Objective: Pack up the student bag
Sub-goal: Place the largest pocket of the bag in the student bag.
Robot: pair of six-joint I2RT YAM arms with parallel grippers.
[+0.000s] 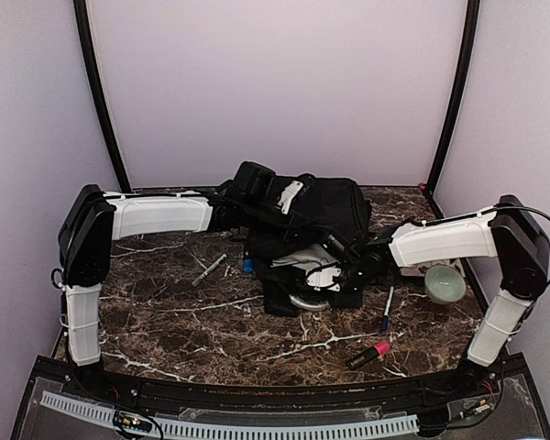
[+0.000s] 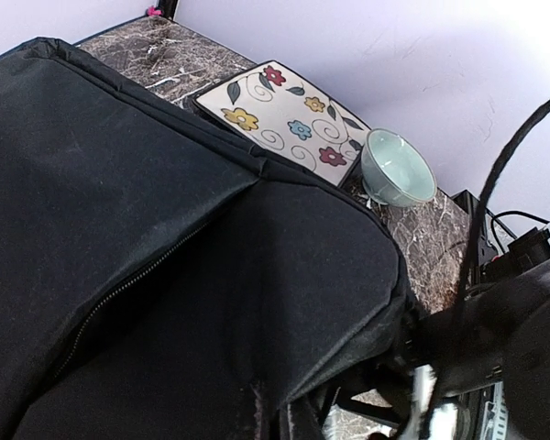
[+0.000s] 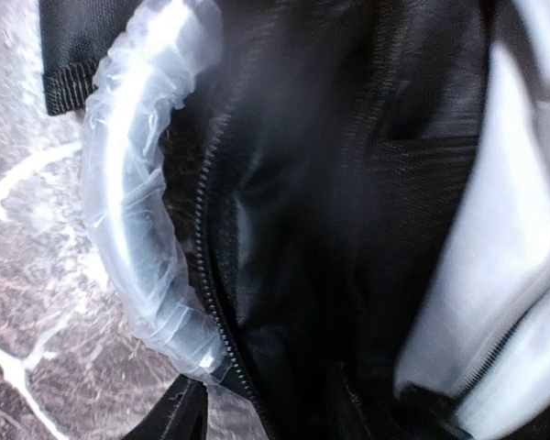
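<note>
Right wrist shows student bag (image 3: 348,183) unzipped, pale zippered fabric (image 3: 477,275) inside.

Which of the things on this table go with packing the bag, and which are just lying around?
Part of the job, as far as I can judge:
- student bag, unzipped
- grey pen
- blue-tipped pen
- pink-capped marker
- floral pad, probably

Likely just lying about:
- pale green bowl
- small pink item at the far corner
</note>
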